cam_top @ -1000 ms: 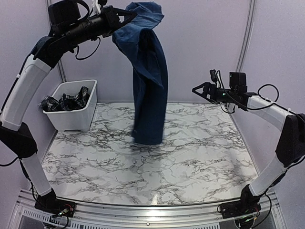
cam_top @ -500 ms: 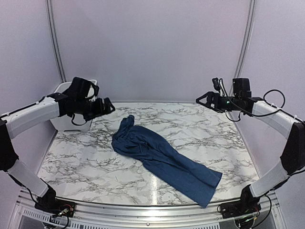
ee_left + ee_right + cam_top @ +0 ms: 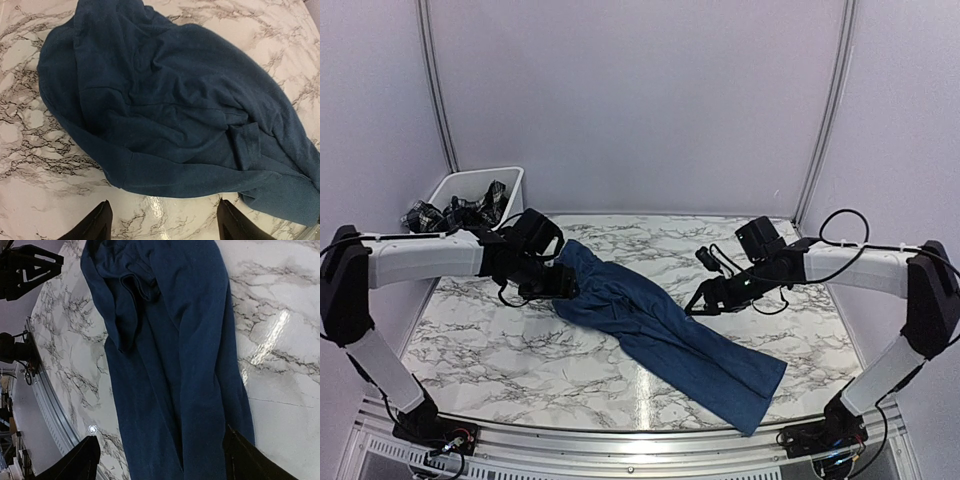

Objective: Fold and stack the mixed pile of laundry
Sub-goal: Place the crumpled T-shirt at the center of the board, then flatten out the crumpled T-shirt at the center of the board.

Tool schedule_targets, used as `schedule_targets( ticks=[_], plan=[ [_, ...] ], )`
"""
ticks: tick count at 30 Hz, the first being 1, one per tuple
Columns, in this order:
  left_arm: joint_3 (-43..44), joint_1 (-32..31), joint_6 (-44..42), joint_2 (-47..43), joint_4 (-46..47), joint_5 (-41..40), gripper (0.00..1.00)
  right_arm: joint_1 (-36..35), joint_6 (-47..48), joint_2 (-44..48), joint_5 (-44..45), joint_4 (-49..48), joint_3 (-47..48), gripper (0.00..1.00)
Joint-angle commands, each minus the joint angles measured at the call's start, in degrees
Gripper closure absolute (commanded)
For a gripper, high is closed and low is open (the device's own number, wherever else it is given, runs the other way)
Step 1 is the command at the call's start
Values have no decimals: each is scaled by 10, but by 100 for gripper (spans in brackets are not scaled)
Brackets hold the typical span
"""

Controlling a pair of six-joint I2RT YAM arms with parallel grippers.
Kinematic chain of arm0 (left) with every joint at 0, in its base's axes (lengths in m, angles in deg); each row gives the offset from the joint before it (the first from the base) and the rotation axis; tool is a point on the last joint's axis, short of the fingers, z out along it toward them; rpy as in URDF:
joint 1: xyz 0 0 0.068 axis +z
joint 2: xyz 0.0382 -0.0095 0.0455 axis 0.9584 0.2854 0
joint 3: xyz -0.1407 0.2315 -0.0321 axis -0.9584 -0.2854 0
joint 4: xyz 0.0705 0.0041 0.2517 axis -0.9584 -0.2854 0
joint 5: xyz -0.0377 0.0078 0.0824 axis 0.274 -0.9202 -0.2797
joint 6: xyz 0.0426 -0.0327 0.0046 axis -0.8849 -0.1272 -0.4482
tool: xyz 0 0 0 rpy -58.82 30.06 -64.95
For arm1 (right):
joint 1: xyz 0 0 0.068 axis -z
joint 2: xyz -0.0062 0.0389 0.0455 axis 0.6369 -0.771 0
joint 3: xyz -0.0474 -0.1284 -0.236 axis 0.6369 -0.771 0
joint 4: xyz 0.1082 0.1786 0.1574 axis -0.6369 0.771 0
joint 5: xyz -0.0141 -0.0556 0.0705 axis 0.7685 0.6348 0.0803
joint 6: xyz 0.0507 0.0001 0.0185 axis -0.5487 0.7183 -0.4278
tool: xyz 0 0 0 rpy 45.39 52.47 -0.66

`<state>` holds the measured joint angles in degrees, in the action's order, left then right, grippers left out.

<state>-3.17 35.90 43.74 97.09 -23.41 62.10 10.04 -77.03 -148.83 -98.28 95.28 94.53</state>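
Observation:
The navy blue trousers lie crumpled in a long diagonal strip on the marble table, from centre-left down to the front right. My left gripper [image 3: 560,287] hovers low at their upper left end. It is open, with bare marble between the fingertips and the trousers' edge [image 3: 200,175] just beyond my left gripper [image 3: 165,222]. My right gripper [image 3: 705,300] is open too, low over the trousers' right side. In the right wrist view the blue cloth [image 3: 170,340] fills the gap at my right gripper [image 3: 165,455]. The plaid garment [image 3: 460,212] sits bunched in the bin.
A white plastic bin [image 3: 480,255] stands at the back left corner of the marble table [image 3: 520,360]. Pale walls close in the back and sides. A metal rail [image 3: 620,445] runs along the front edge.
A second ago my left gripper held the trousers high in the air. It has let go, the trousers now lie on the table, and both arms have come down to them.

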Motion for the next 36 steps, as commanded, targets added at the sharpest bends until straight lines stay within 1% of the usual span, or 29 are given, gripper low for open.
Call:
schedule_targets(
  ticks=[1, 2, 4, 6, 8, 9, 10, 12, 14, 16, 17, 21, 24, 28, 29, 31, 32, 34, 35, 36],
  plan=[
    [47, -18, 22, 64, -32, -53, 22, -31, 5, -48, 55, 25, 3, 20],
    [55, -18, 30, 75, -40, -68, 19, -33, 2, -56, 68, 27, 2, 19],
    [74, -18, 43, 100, -57, -95, 16, -34, -4, -68, 94, 30, -1, 17],
    [98, -19, 50, 130, -86, -116, 17, -33, -9, -85, 119, 36, -2, 17],
    [115, -17, 48, 154, -121, -139, 25, -33, -6, -110, 153, 51, -2, 20],
    [116, -16, 47, 159, -133, -152, 32, -33, -5, -123, 172, 59, -2, 24],
    [113, -12, 47, 160, -144, -169, 40, -33, -5, -134, 191, 65, -3, 29],
    [102, 1, 45, 159, -158, -188, 61, -25, -7, -148, 221, 75, -8, 47],
    [85, 25, 41, 156, -161, -186, 77, -8, -5, -150, 224, 77, -18, 71],
    [73, 52, 39, 151, -160, -183, 93, 15, -3, -141, 217, 77, -25, 92],
    [69, 63, 35, 149, -159, -184, 100, 27, -2, -134, 213, 79, -29, 100],
    [73, 90, 13, 142, -157, -205, 100, 73, 3, -103, 166, 86, -38, 100],
    [79, 109, 5, 139, -153, -210, 100, 82, 6, -90, 128, 94, -49, 100],
    [72, 126, -9, 122, -144, -206, 100, 100, 2, -57, 80, 96, -93, 100],
    [68, 127, -17, 114, -133, -196, 100, 99, 6, -51, 69, 98, -96, 100],
    [54, 125, -35, 87, -91, -124, 100, 94, 17, -52, 47, 116, -80, 100],
    [48, 123, -41, 72, -70, -87, 100, 91, 21, -55, 47, 127, -68, 92],
    [52, 106, -59, 52, -44, -29, 100, 86, 35, -48, 62, 136, -29, 52],
    [61, 93, -66, 46, -39, -18, 100, 84, 38, -39, 71, 129, -14, 34],
    [72, 80, -69, 42, -39, -9, 100, 84, 40, -31, 70, 120, 3, 27]
  ],
)
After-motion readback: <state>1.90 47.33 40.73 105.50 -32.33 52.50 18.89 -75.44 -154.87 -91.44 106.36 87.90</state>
